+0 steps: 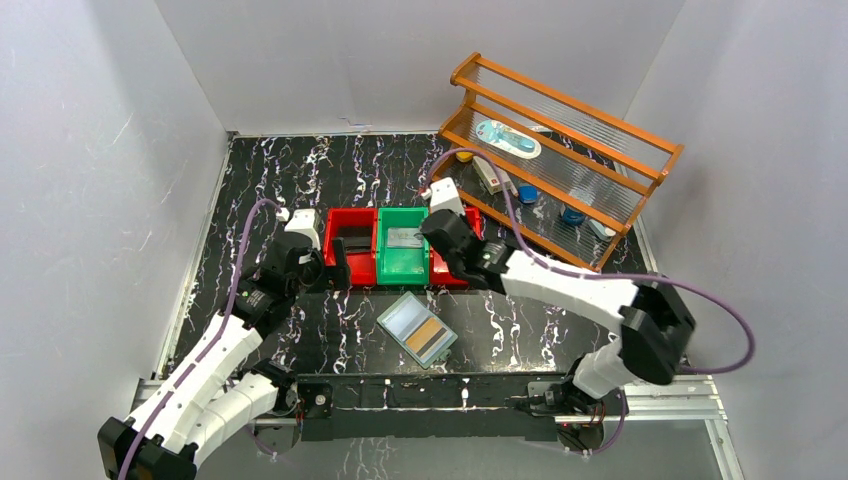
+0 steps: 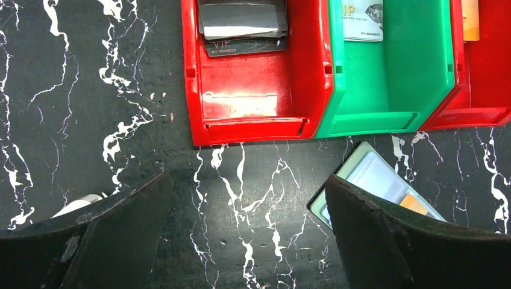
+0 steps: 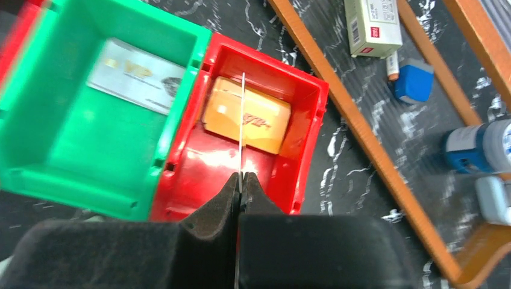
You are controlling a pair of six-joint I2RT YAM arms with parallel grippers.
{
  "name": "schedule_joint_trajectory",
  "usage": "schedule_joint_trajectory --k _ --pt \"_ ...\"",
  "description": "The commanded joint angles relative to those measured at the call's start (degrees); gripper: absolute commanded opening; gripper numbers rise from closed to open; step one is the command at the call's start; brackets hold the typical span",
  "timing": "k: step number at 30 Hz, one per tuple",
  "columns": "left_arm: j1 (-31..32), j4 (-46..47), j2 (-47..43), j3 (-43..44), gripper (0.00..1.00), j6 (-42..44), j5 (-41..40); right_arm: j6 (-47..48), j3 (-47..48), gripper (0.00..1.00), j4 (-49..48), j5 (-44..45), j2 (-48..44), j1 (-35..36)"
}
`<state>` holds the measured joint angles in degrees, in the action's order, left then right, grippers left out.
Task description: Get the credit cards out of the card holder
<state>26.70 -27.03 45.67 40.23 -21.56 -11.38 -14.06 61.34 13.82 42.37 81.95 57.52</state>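
Note:
The sage-green card holder lies open on the black table in front of the bins, a tan-gold card still in one sleeve; its corner shows in the left wrist view. My right gripper is shut on a thin card, seen edge-on, held over the right red bin, where a tan-gold card lies. A silvery card lies in the green bin. Dark cards lie in the left red bin. My left gripper is open and empty above bare table.
A wooden rack stands at the back right with a white box, blue items and a pale blue packet. White walls enclose the table on three sides.

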Motion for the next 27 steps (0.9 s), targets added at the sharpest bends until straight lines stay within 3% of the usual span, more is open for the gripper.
schedule_joint_trajectory --k 1,8,27 --pt "-0.2 0.0 -0.1 0.5 0.98 1.1 -0.1 12.2 7.1 0.00 3.8 1.0 8.1 -3.1" --pt "-0.2 0.0 -0.4 0.4 0.98 1.3 -0.2 20.6 12.8 0.00 4.1 -1.2 16.8 -6.3" --pt "-0.2 0.0 0.3 0.5 0.98 1.6 0.1 38.8 7.6 0.04 -10.3 -3.3 23.9 -9.0"
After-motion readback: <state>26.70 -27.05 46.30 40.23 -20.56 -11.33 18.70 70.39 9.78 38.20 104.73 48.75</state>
